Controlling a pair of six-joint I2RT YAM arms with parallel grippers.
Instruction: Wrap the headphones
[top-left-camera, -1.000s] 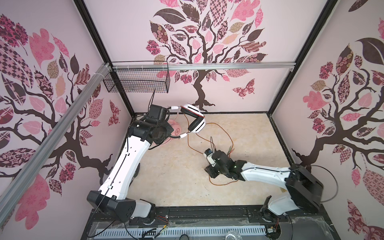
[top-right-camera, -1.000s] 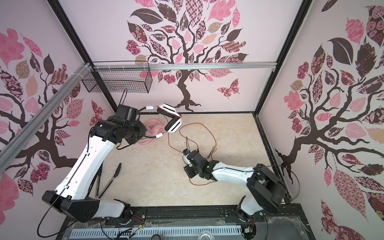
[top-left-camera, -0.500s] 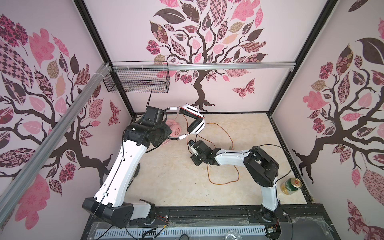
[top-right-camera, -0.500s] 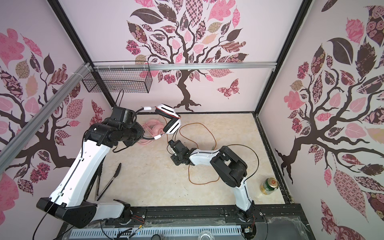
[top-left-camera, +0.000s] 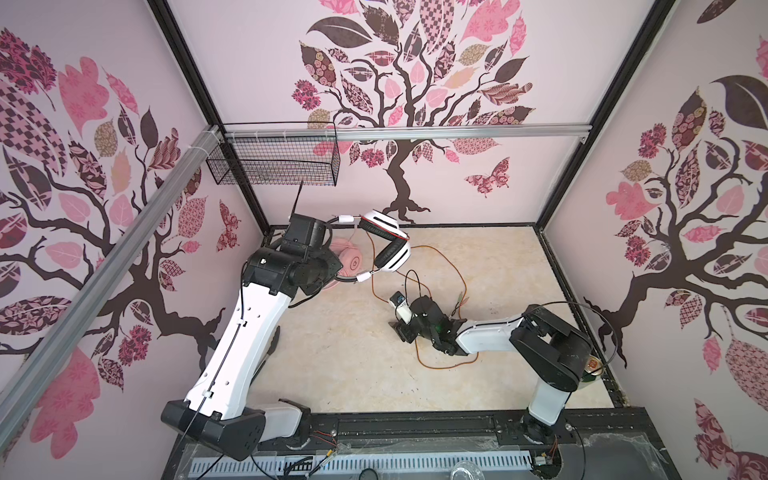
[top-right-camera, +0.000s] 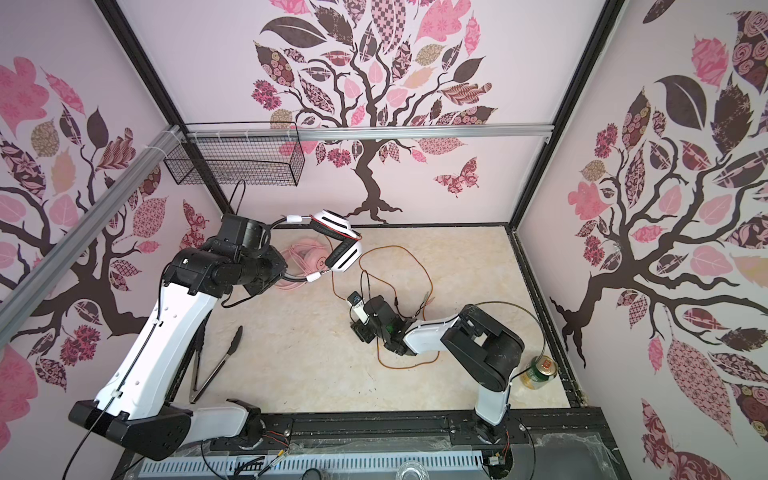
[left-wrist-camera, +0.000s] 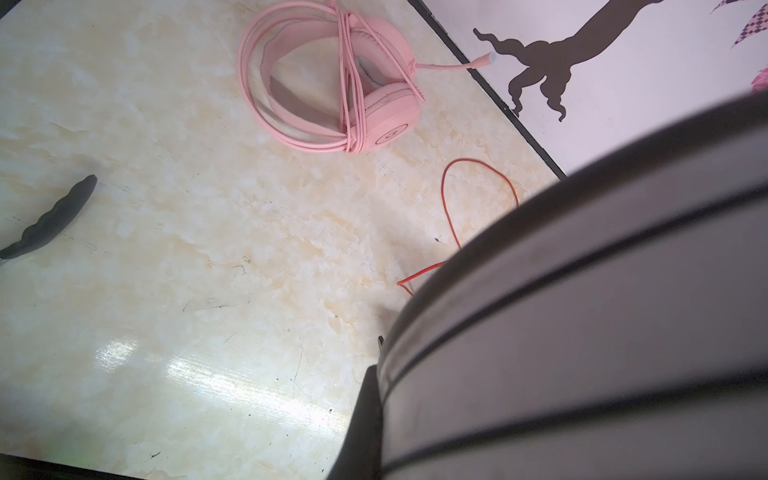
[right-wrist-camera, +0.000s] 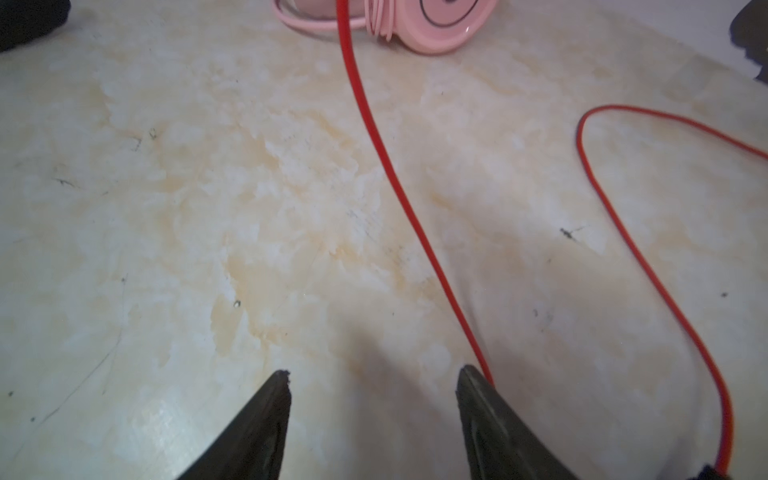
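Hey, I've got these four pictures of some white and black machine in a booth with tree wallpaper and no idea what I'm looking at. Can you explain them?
These are two robot arms at a table, each ending in a gripper. Two pictures look down from overhead, nearly the same view. The other two come from cameras on the arms' wrists. The left gripper is shut on the headband of the white headphones, holding them up off the table; that headband fills its wrist picture. Their orange-red cable trails loose across the table. The right gripper is low over the table, open, holding nothing; the cable runs beside one finger. Also on the table: the pink headphones, cable already wound around them, black tongs and a can.
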